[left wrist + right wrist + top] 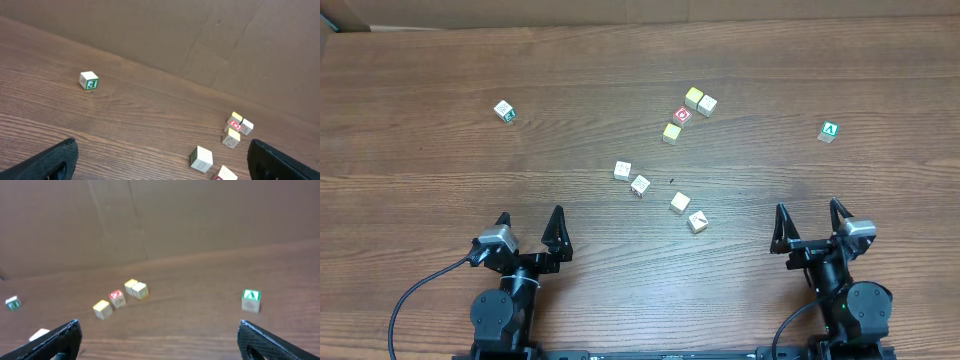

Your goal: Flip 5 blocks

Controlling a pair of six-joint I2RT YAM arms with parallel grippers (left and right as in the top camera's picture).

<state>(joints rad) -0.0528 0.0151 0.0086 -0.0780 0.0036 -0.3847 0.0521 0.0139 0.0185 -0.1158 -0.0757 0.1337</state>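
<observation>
A brown wood-grain bench point(410, 170) carries everything. A small pale wooden cube with green marks point(504, 111) lies well ahead of the left tool point(530, 216), slightly to its left. A pale wooden cube with a green letter face point(830, 132) sits ahead of the right tool point(808, 208), a little to its right. A small wooden cube with a red ringed face point(682, 115) lies far ahead, between the two tools. A plain brown cardboard wall point(200, 35) stands behind the bench's far edge.
</observation>
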